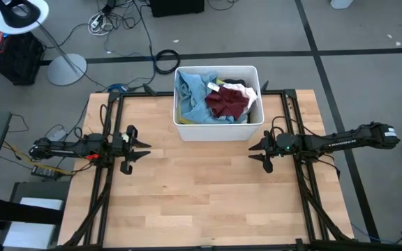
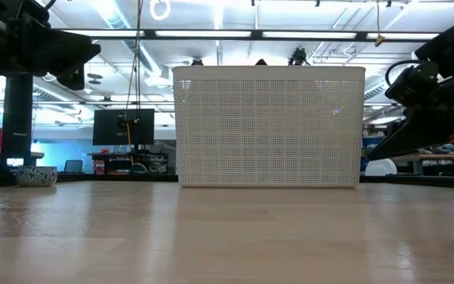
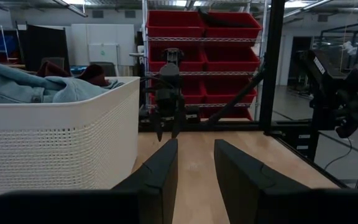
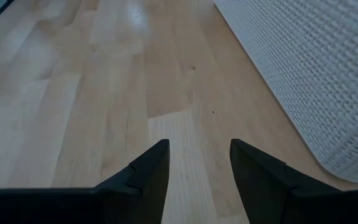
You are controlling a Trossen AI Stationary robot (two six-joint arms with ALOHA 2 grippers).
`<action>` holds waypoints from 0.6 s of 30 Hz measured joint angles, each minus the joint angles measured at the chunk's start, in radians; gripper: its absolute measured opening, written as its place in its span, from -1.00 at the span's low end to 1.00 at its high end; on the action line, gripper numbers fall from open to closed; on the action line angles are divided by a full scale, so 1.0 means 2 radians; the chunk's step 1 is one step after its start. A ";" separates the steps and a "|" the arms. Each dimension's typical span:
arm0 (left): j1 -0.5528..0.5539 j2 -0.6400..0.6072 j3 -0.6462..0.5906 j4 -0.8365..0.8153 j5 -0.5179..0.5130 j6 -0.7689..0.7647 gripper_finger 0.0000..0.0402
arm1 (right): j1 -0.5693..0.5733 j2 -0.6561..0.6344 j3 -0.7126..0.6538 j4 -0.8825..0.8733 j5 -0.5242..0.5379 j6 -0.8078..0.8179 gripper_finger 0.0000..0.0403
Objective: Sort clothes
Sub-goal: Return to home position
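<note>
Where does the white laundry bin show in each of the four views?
High view: white bin, top middle of the table.
Low view: centre, its mesh wall facing the camera.
Left wrist view: its wall beside the open left tool, denim on top.
Right wrist view: a rounded corner beside the open right tool.
Shared landmark: the wooden table.

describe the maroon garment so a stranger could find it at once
A white bin stands at one long edge of the wooden table. On top of the heap in its right half lies the maroon garment, the only dark red piece, beside light blue denim.
</note>
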 joint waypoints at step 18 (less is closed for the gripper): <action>0.000 0.000 0.000 0.000 0.000 0.000 -0.45 | 0.000 0.000 0.000 0.000 0.000 0.000 -0.15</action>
